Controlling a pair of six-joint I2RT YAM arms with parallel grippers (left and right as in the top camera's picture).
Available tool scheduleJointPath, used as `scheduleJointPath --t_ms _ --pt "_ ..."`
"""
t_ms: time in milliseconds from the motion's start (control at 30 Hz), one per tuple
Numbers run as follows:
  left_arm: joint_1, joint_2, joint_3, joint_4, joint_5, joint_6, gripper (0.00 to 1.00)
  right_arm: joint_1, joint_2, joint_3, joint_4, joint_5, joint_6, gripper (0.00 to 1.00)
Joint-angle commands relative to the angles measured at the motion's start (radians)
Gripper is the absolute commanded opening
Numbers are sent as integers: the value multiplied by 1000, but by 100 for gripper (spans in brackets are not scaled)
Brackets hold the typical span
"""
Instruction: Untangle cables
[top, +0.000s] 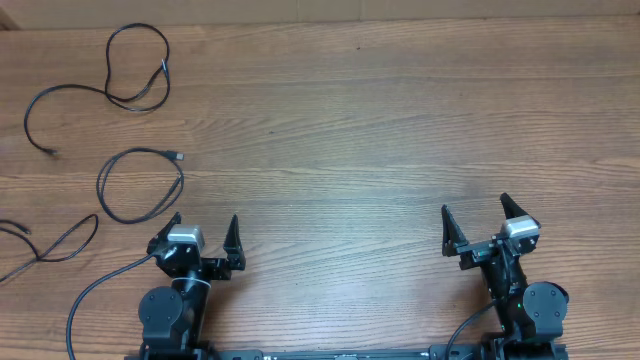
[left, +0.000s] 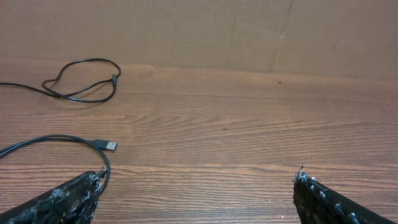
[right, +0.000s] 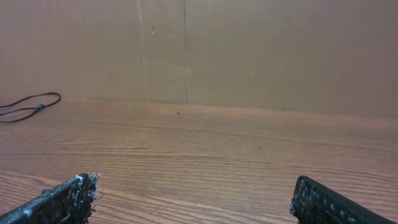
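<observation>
Three thin black cables lie apart on the left of the wooden table. The far cable (top: 167, 75) (left: 87, 60) makes loose loops at the back left, and a bit of it shows in the right wrist view (right: 37, 106). The middle cable (top: 182, 178) (left: 56, 137) is one loop ending in a silver-tipped plug (left: 111, 146), and it curves close past my left gripper's left finger. A third cable (top: 97, 228) runs off the left edge. My left gripper (top: 206, 218) (left: 199, 177) is open over bare wood. My right gripper (top: 474, 203) (right: 193, 183) is open and empty, far to the right.
A brown cardboard wall (left: 249, 31) closes off the back of the table. The left arm's own thicker black wire (top: 90, 290) curves along the near left edge. Bare wood table (top: 350, 150) spans the middle and right.
</observation>
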Motion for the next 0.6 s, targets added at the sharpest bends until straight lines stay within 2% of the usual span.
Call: scheduleJointPath --t_ms 0,133,333,567 --pt "-6 -11 -5 3 4 15 99 11 -12 -11 6 0 -3 100" --pt "-6 -11 -5 3 4 15 100 13 -12 -11 6 3 -14 100" --pt "-6 -11 -5 3 4 15 100 13 -12 -11 5 2 -107 100" --pt "-6 -11 -5 3 4 15 100 13 -12 -11 5 2 -106 100"
